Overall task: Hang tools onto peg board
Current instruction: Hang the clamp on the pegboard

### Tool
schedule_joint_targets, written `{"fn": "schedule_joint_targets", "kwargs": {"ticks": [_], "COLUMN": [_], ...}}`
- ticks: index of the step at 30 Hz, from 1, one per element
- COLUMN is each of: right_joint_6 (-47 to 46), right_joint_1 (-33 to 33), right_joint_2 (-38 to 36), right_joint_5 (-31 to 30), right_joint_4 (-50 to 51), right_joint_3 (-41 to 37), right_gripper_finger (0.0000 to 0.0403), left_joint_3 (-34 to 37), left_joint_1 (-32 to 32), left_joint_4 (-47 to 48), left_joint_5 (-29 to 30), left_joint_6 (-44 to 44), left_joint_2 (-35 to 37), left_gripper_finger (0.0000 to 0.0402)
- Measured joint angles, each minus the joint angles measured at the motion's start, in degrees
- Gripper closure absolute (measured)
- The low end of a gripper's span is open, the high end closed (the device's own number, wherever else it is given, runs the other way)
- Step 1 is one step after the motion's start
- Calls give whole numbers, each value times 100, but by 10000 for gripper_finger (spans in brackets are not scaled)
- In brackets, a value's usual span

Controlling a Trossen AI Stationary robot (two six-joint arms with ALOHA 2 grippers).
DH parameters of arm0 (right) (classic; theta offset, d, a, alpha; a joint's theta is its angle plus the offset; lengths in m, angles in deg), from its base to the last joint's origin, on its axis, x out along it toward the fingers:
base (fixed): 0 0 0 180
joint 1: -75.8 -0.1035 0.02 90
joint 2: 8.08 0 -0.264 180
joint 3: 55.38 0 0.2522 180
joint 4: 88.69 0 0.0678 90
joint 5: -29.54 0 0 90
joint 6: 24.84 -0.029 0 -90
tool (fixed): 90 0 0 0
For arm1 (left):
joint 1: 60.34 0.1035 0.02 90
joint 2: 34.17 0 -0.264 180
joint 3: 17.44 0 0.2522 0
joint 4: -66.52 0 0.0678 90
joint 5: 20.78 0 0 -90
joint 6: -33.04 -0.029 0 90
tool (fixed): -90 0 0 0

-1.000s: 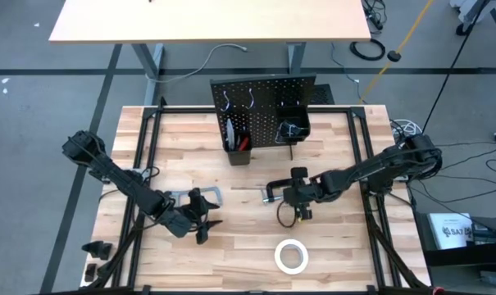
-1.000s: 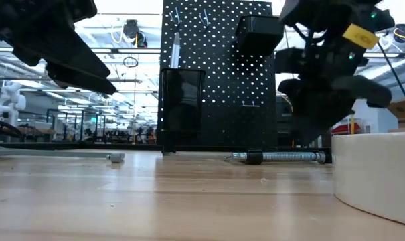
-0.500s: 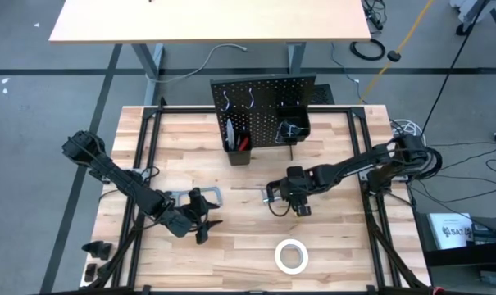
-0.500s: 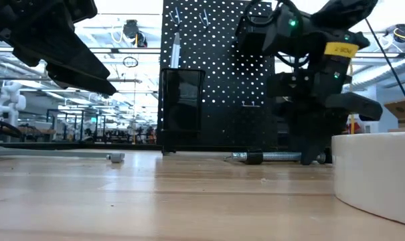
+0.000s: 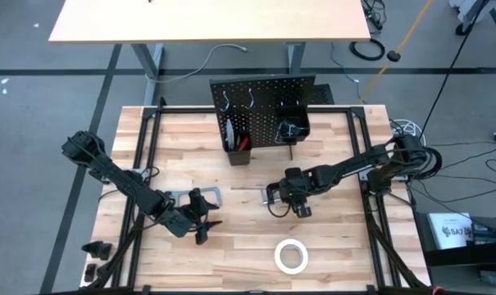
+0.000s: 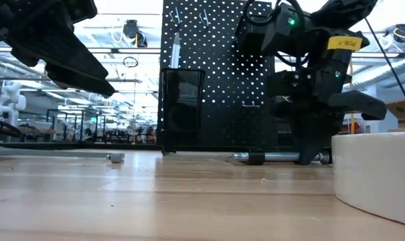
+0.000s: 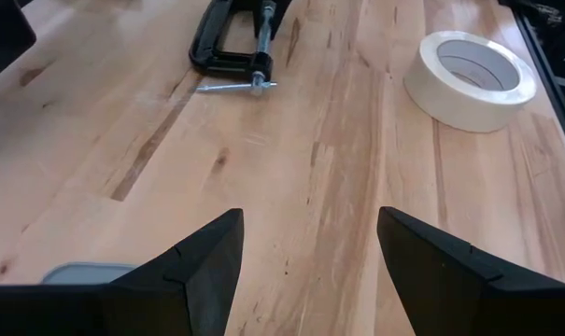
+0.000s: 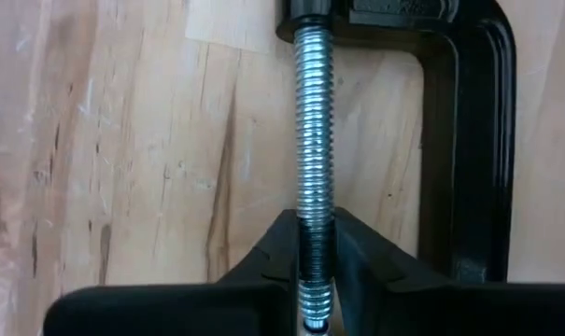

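The right gripper point(image 8: 315, 271) is down at the middle of the table point(image 5: 338, 246), its two fingers pinched tight around the silver threaded screw of the black C-clamp point(image 8: 469, 140), which lies flat on the wood. In the right wrist view the screw runs straight between the fingertips, with the clamp's black frame curving round beside it. From above, the clamp point(image 5: 274, 193) lies just in front of the peg board point(image 5: 264, 98), which stands upright at the far edge of the table with two silver hooks near its top and two black bins on its face; a red-handled tool sticks out of the left bin point(image 5: 236, 147). The white tape roll point(image 5: 291, 256) lies flat near the front edge, well apart from the clamp. The left gripper point(image 7: 305, 271) hovers over the left front part of the table with its fingers spread wide and nothing between them. Beside it lies a grey hacksaw point(image 5: 200, 195). In the low view the clamp's screw point(image 6: 282, 156) rests level on the tabletop under the right arm.
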Motion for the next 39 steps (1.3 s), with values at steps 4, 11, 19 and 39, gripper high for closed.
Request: {"fn": "schedule_joint_targets", "kwargs": {"ticks": [4,11,19,39], "right_joint_6": [-33,-279,-645,-933], "right_joint_1": [-57,-517,-1117,-1947], "right_joint_2": [-10,-39,-240,-283], "right_joint_5": [-78,-1160,-2470,-3707], "right_joint_4": [-68,-110,-31,1032], "right_joint_3": [-4,-9,-33,1449], "right_gripper_finger": [370,370,370,370], "left_joint_3": [0,0,0,0], "left_joint_1": [0,-2,-7,-7], "left_joint_4": [-2,-11,-23,-17], "left_joint_5": [-9,-9,-42,-48], "left_joint_6": [4,39,52,57], "left_joint_2": [0,0,0,0], "left_gripper_finger": [151,151,151,151]}}
